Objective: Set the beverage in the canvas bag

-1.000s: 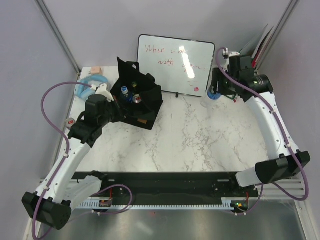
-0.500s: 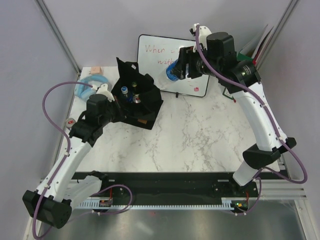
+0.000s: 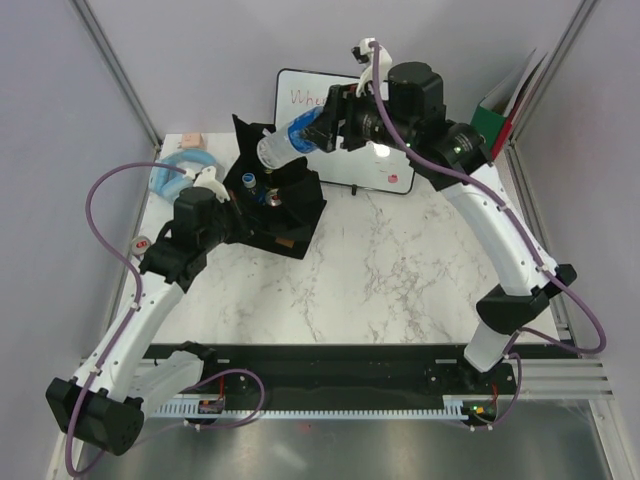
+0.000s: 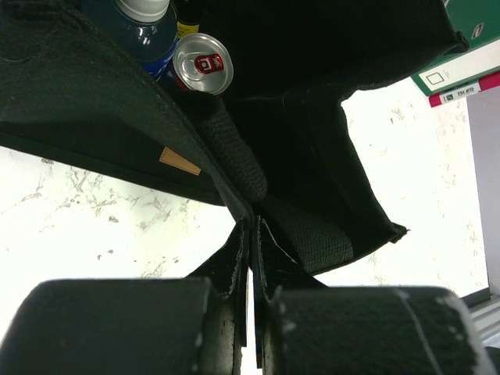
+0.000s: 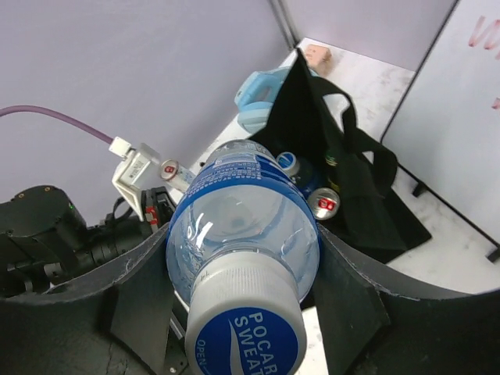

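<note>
The black canvas bag (image 3: 285,205) stands open at the back left with a tan label (image 4: 180,161) on its side. Inside are a red-top can (image 4: 202,63), a blue bottle (image 4: 141,31) and other drinks. My left gripper (image 4: 251,234) is shut on the bag's rim by a webbing handle. My right gripper (image 3: 318,132) is shut on a clear Pocari Sweat bottle (image 5: 242,234) with a blue label and holds it tilted in the air above the bag's opening (image 5: 328,187).
A whiteboard (image 3: 385,165) with red writing stands behind the bag. A light blue object (image 3: 178,170) lies at the back left corner. Green and red folders (image 3: 500,120) lean at the back right. Purple cables loop beside both arms.
My right arm has swung left from the back right corner, carrying the bottle over the whiteboard to above the bag. The left arm has held still on the bag.
</note>
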`<action>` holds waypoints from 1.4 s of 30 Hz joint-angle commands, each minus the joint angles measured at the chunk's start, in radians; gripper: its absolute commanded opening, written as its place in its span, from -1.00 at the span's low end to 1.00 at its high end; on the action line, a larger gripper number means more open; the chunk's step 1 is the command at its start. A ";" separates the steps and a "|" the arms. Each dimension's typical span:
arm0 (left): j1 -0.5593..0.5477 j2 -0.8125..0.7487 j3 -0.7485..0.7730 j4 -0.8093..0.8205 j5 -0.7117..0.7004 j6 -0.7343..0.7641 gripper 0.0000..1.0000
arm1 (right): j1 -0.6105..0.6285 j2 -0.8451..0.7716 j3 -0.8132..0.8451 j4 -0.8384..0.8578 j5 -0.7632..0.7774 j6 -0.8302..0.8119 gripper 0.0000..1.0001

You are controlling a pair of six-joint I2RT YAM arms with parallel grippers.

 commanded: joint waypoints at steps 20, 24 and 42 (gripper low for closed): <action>-0.002 -0.078 0.007 -0.034 0.045 -0.030 -0.95 | 0.174 0.171 0.053 -0.013 0.402 -0.185 -1.00; -0.002 -0.086 0.008 -0.041 0.050 -0.035 -0.95 | 0.182 0.163 0.061 -0.106 0.454 -0.226 -1.00; -0.003 -0.105 0.037 -0.084 0.040 -0.022 -0.95 | 0.223 0.320 0.116 -0.090 0.533 -0.318 -1.00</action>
